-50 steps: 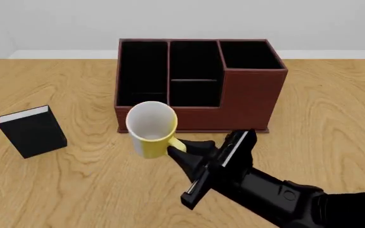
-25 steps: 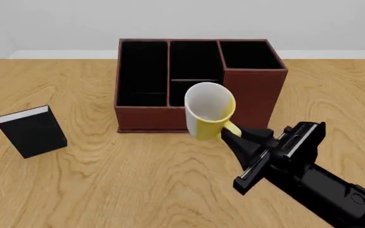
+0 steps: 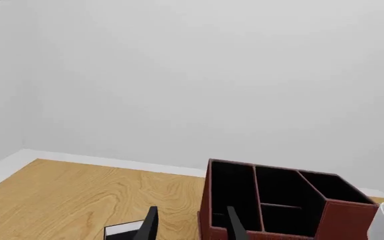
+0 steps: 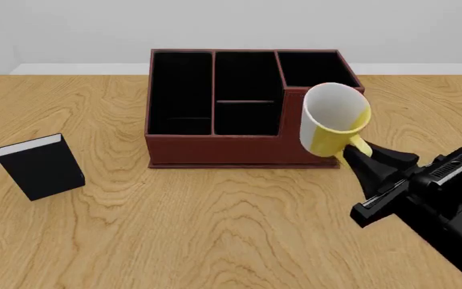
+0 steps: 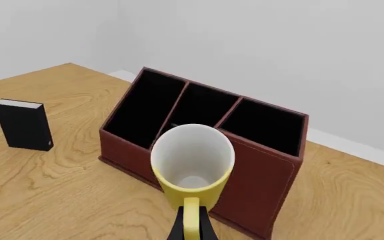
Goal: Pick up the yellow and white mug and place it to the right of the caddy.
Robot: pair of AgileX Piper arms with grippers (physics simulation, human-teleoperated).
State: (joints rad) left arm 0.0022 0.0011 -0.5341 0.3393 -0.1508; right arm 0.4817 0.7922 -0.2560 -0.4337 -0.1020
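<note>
Wood-grain table (image 4: 215,241) runs back to a pale wall, and over it I have the yellow and white mug (image 4: 333,120) in the air, tilted so its white mouth faces the front camera. It hangs in front of the caddy's (image 4: 215,147) taller right-hand corner, overlapping that corner in the front view and clear of the tabletop. My right gripper (image 4: 358,153) has its fingers pinched on the yellow loop handle; the right wrist view shows the handle clamped between the dark fingertips (image 5: 178,227). My left gripper (image 3: 188,227) sits well back from the caddy, its fingers spread with nothing between them. A small black book (image 4: 43,165) stands well off the caddy's left side, out of the way.

I judge this the carry step: mug lifted, not yet over its spot. Next I would need to take it farther past the caddy's right wall, bring it upright, lower it onto bare wood beside that wall without clipping the corner, then release.
</note>
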